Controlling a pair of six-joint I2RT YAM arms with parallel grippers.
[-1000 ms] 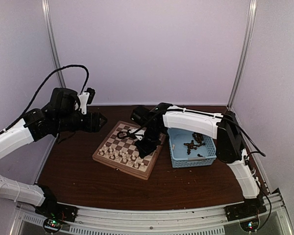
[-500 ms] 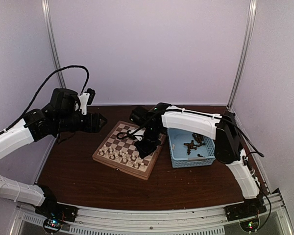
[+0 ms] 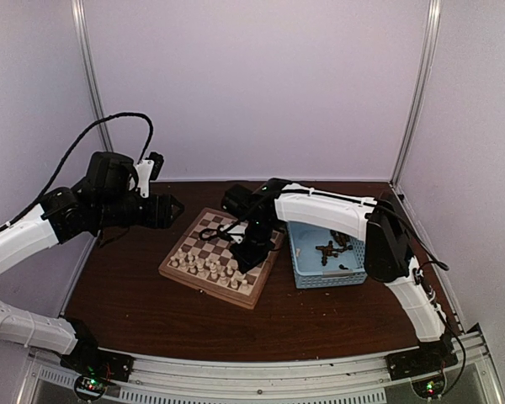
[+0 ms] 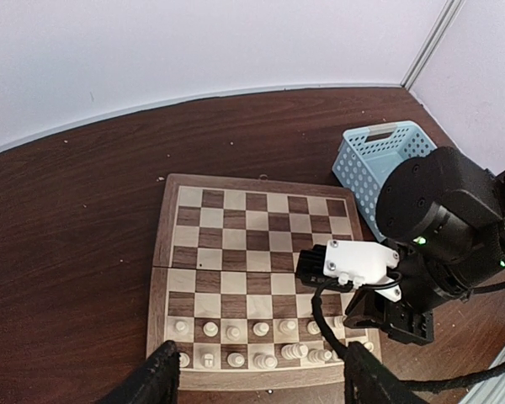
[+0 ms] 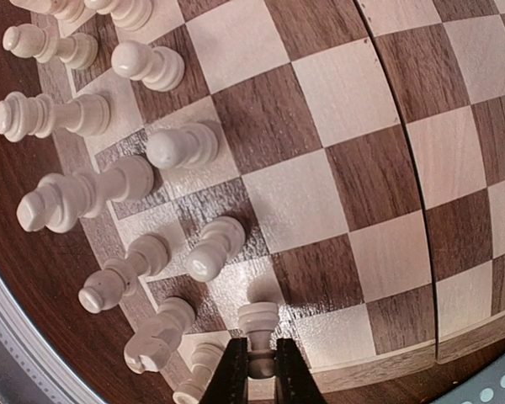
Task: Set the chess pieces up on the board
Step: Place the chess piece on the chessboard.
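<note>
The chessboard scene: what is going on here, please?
Two robot arms are setting up a chess game. The right end effector is shut on a cream-white pawn, which stands on a light square near the edge of the board, next to the other cream-white pieces lined up in two rows there. The left end effector hangs open off to the side of the board, holding nothing. The dark pieces lie in the blue basket, not yet placed.
</note>
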